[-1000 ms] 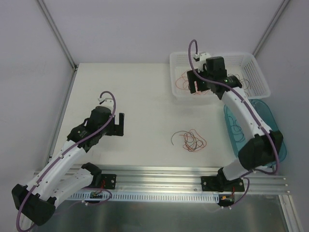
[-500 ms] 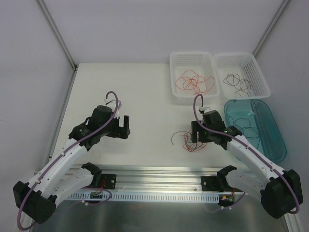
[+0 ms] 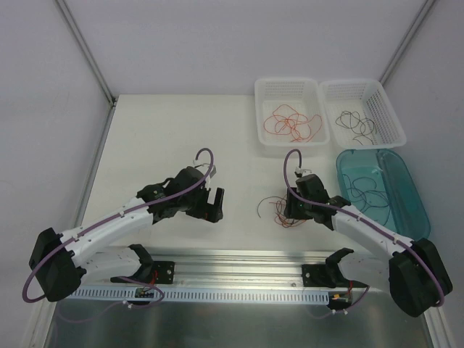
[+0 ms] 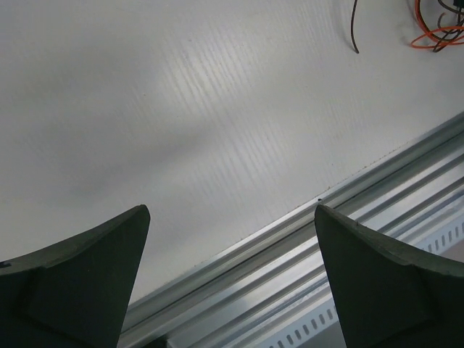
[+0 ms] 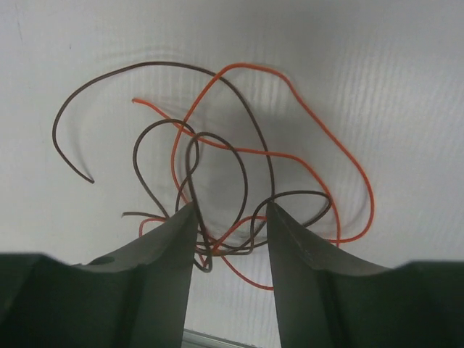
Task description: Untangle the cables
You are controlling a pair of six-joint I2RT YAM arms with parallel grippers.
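L arm (image 3: 109, 225): runs from near-left base twd centre, elbow low, forearm angled right and slightly away.
L wrist (image 3: 190, 190): tipped down, at a slant rather than straight down.
L gripper (image 3: 214, 206): L fingers (image 4: 80, 279) spread wide, tips pointing down and fwd.
R arm (image 3: 366, 230): runs from near-right base, reaching left twd centre, low and nearly straight.
R wrist (image 3: 310, 190): pitched down steeply.
R gripper (image 3: 293, 208): R fingers (image 5: 163, 268) parted, gap clearly narrower than L's, tips down low.
Both: grippers point roughly twd each other, well apart.
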